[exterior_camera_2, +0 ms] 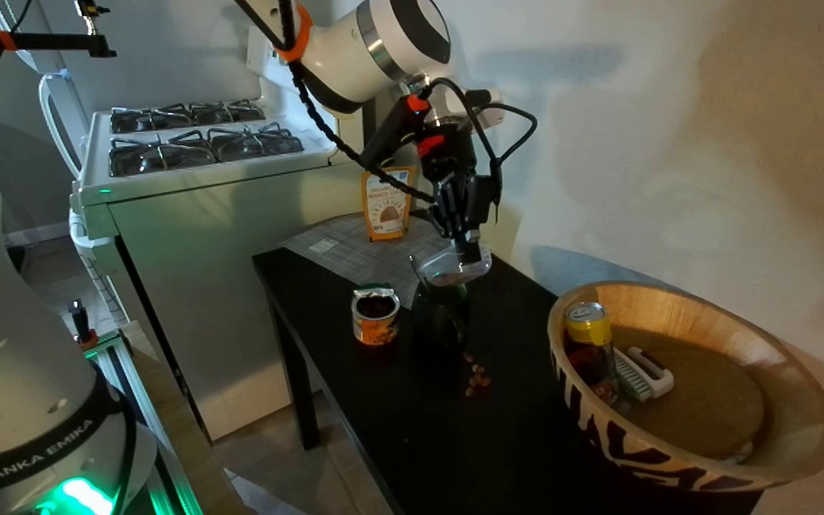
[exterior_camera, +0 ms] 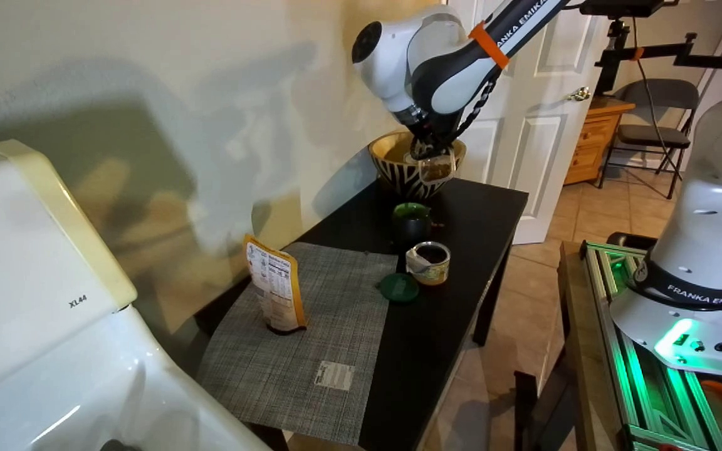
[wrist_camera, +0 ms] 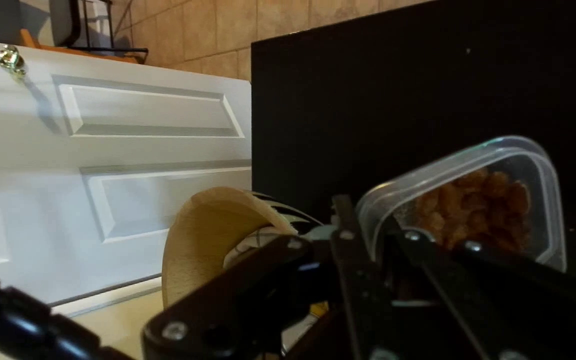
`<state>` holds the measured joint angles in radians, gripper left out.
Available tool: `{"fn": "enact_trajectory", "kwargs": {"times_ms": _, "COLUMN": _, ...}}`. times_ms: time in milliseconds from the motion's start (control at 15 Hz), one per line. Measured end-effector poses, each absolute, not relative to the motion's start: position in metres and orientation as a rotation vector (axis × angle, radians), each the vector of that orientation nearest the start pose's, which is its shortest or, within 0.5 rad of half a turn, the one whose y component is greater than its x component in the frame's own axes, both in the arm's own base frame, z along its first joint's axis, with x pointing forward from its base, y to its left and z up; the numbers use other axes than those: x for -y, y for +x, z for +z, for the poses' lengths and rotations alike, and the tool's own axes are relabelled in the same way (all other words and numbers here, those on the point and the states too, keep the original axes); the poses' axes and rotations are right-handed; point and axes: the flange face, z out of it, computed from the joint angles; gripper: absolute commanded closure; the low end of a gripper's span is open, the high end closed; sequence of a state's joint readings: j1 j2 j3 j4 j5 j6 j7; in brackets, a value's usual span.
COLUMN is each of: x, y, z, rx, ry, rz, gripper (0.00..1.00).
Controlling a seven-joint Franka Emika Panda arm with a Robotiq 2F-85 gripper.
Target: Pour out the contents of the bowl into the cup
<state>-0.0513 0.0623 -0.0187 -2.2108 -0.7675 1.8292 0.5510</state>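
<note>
Over the black table (exterior_camera_2: 455, 443), near the green cup (exterior_camera_2: 440, 315) and higher, the gripper (exterior_camera_2: 466, 248) pinches the wall of a tilted clear bowl (exterior_camera_2: 442, 267) of brown pieces (wrist_camera: 473, 210). Its mouth faces the wrist view; its long axis (the outline looks squarish) I cannot tell.

Table (exterior_camera_2: 426, 393) common to all views

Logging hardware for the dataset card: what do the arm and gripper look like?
Arm: white and black, rounded, with orange bands, FRANKA EMIKA lettering, a dark ribbed cable, green light on the base. Gripper: black, angular linkages with shiny screws, looping black cables above.
</note>
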Motion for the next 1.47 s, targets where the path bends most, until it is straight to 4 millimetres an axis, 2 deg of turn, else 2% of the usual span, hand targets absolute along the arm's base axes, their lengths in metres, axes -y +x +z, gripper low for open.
{"fn": "enact_trajectory", "kwargs": {"times_ms": 600, "x": 0.063, "y": 0.523, "z": 0.324, "rx": 0.120, "ry": 2.244, "rz": -0.408, "gripper": 0.97}}
{"fn": "enact_trajectory", "kwargs": {"times_ms": 1133, "x": 0.035, "y": 0.536, "z": 0.307, "rx": 0.004, "ry": 2.135, "rz": -0.495, "gripper": 0.97}}
{"fn": "enact_trajectory", "kwargs": {"times_ms": 1467, "x": 0.025, "y": 0.539, "z": 0.298, "rx": -0.059, "ry": 2.055, "rz": -0.561, "gripper": 0.97}}
